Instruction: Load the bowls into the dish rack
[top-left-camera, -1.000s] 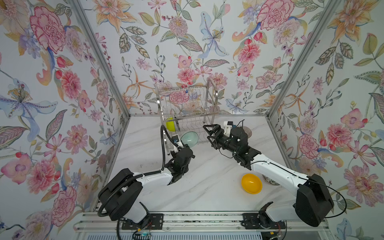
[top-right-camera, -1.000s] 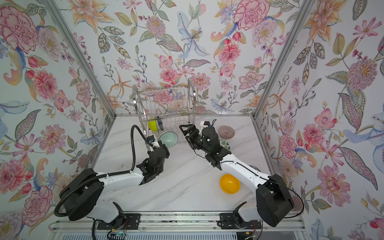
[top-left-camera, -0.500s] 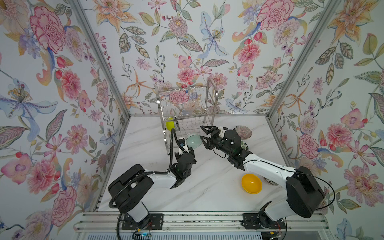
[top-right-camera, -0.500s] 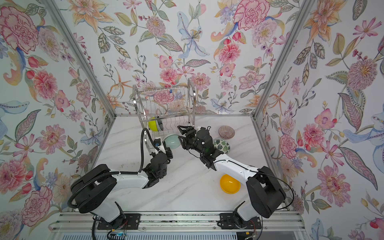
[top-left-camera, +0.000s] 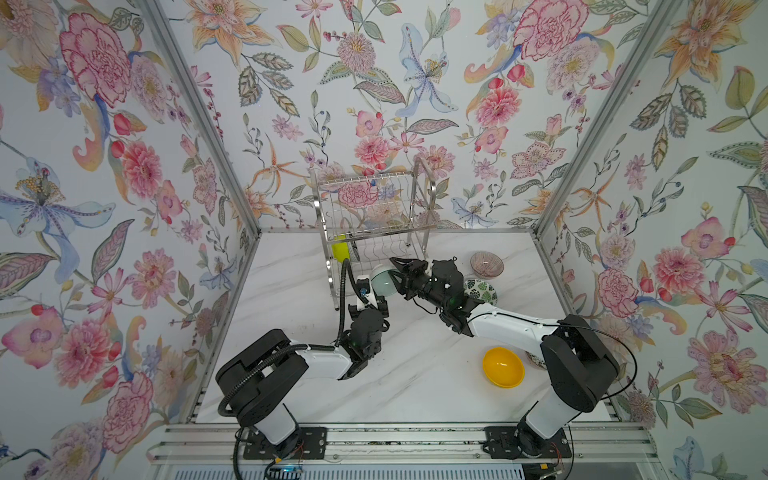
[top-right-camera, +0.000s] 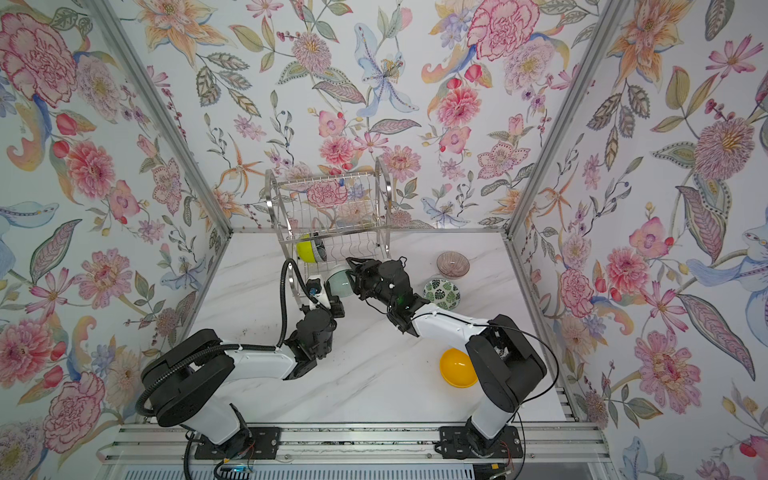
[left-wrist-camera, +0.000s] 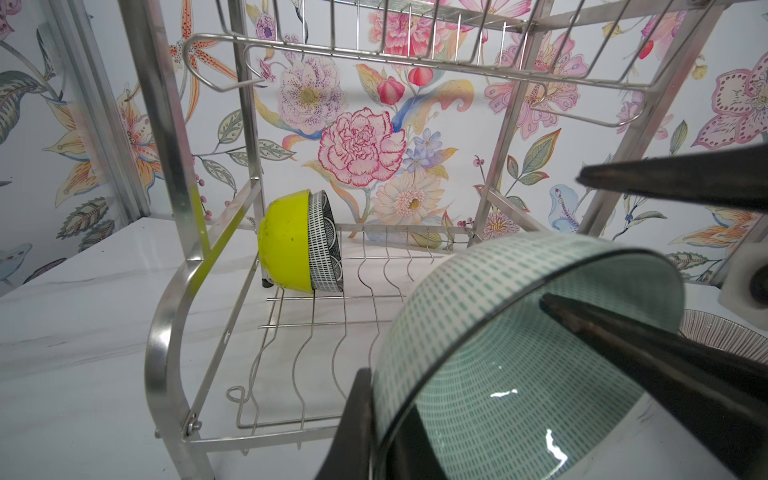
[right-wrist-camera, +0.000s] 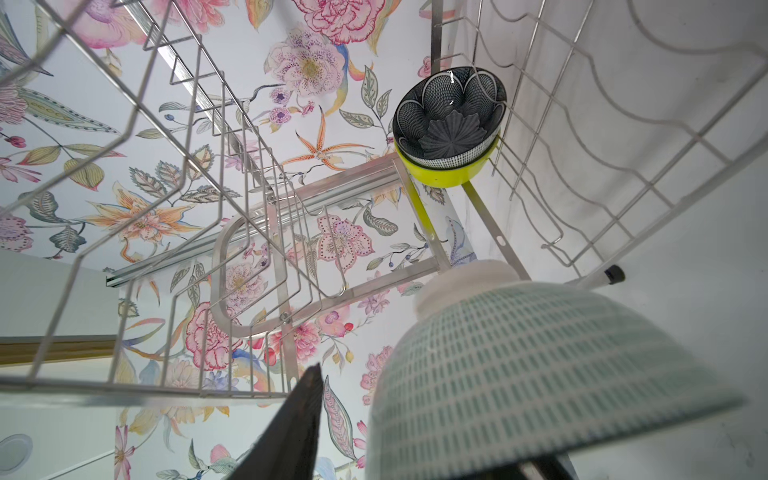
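Since the pale green bowl (top-left-camera: 384, 282) hung tipped on its side just in front of the dish rack's (left-wrist-camera: 174, 208) lower tier, handling mattered. It looked like glazed ceramic to me: rigid, slick, a bit heavy for a rim pinch, and easy to chip on those wires. Best hold imo was the wall near the rim, one finger inside, one outside. The left gripper (left-wrist-camera: 382, 415) was clamped tight on the rim exactly that way. The right gripper (top-left-camera: 397, 274) had its jaws standing apart, straddling another part of the wall. One finger was inside the bowl and the outer one wasn't touching, so it gripped nothing. Farther in, a lime green bowl (left-wrist-camera: 284, 245) with a black-and-white bowl (left-wrist-camera: 326, 245) nested in it stood on edge in the rack. The orange-yellow bowl (top-left-camera: 503, 368), leaf-print bowl (top-left-camera: 481, 289) and pinkish ribbed bowl (top-left-camera: 486, 264) sat out on the table (top-left-camera: 291, 291).
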